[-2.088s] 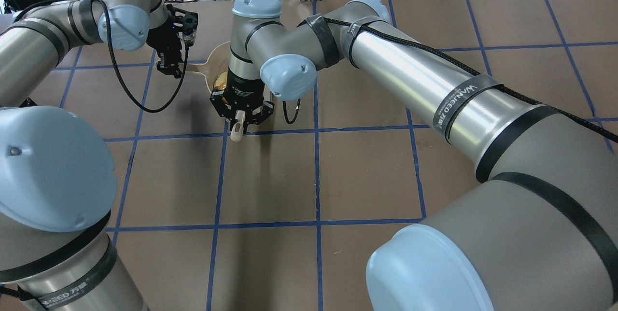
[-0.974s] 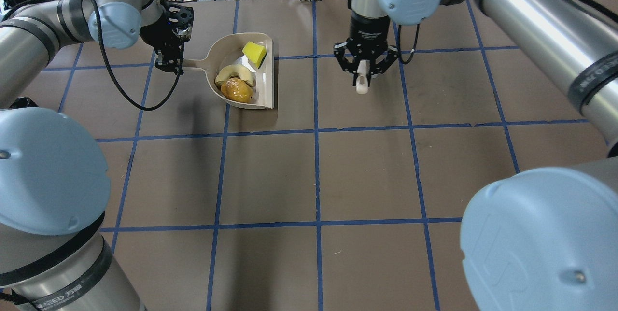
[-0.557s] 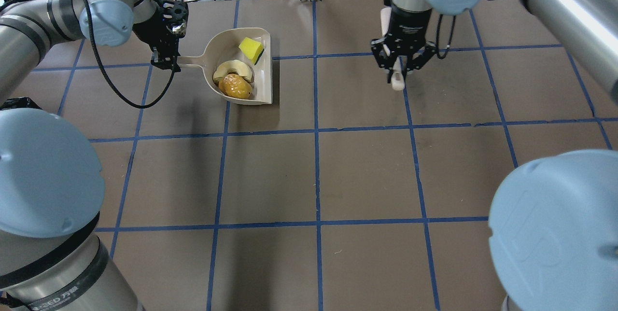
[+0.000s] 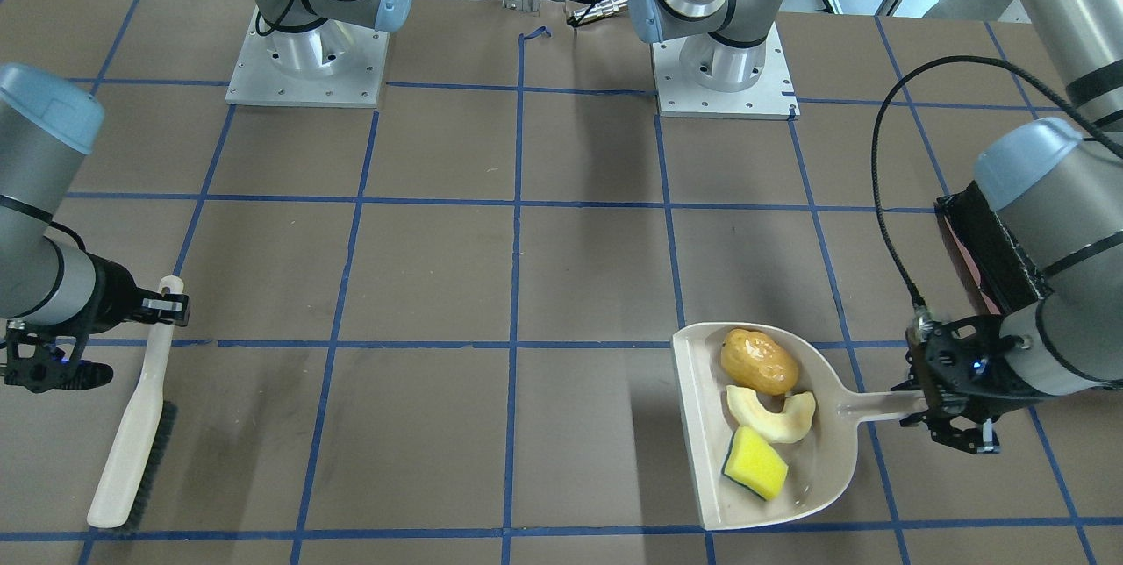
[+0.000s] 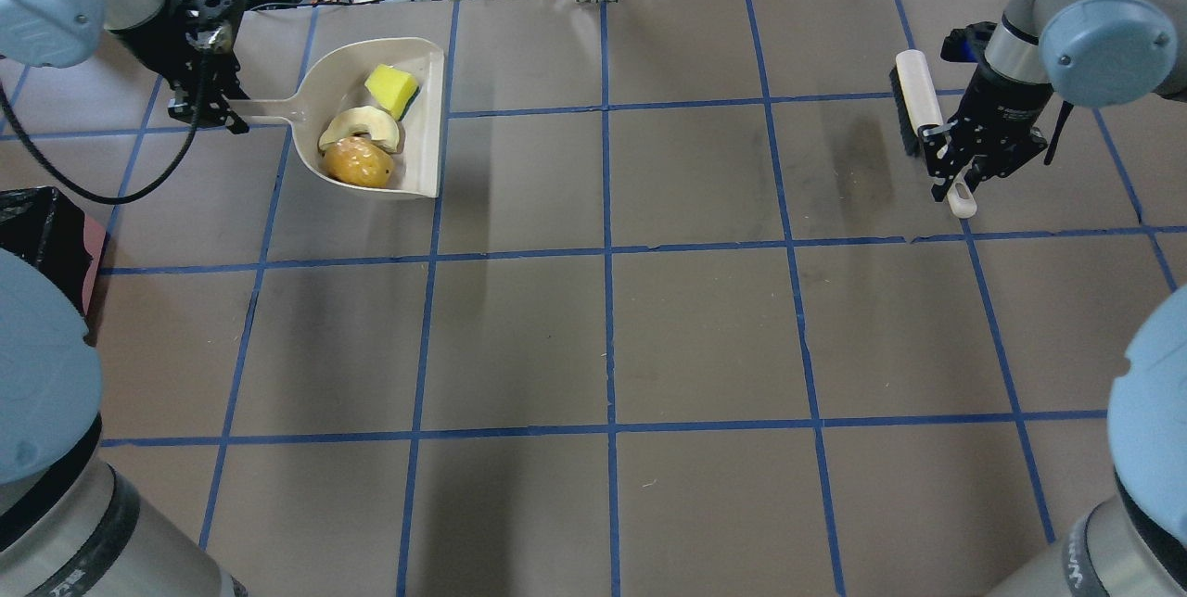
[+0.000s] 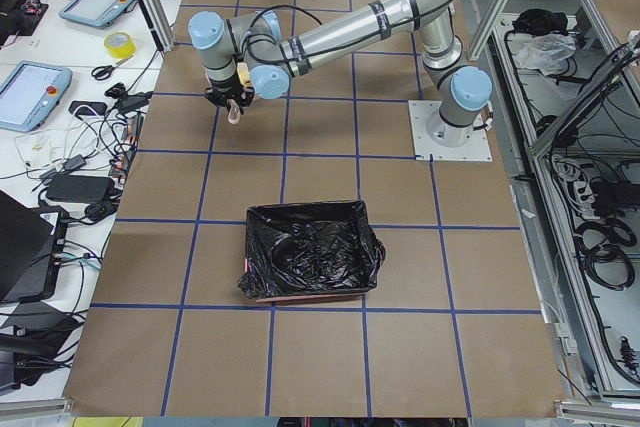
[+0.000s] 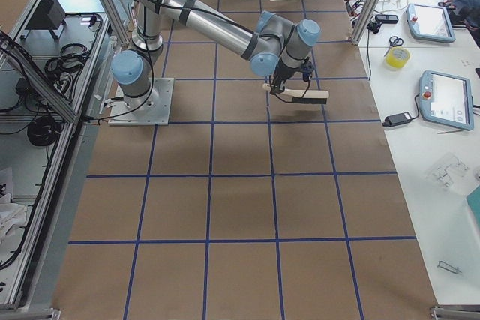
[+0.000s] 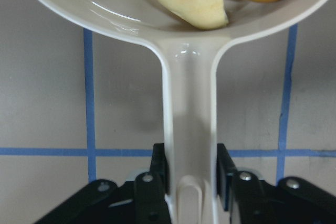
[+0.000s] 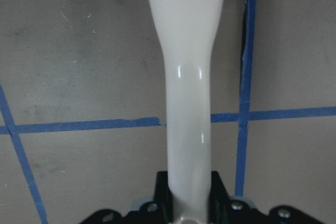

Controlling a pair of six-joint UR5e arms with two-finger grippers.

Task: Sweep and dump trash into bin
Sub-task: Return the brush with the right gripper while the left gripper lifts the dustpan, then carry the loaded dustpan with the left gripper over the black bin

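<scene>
Arms are swinging apart: left gripper (image 5: 223, 107) is squeezing the dustpan (image 5: 422, 145) level so trash (image 5: 357, 161) stays in; right gripper (image 5: 955, 172) is holding the brush (image 5: 916, 87).

Golden-brown lump (image 5: 357, 162), seemingly touching pale crescent slice (image 5: 360, 126), and yellow sponge (image 5: 392, 90) lie upper left; black-lined pink bin (image 5: 37, 226) stands open-topped, left edge.

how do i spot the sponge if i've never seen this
On the brown gridded table, find the beige dustpan the left hand holds by its handle. Of the three items in it, the sponge lies farthest from the robot: a bright yellow block with a green edge, unlike the pale crescent slice and glossy brown lump.
</scene>
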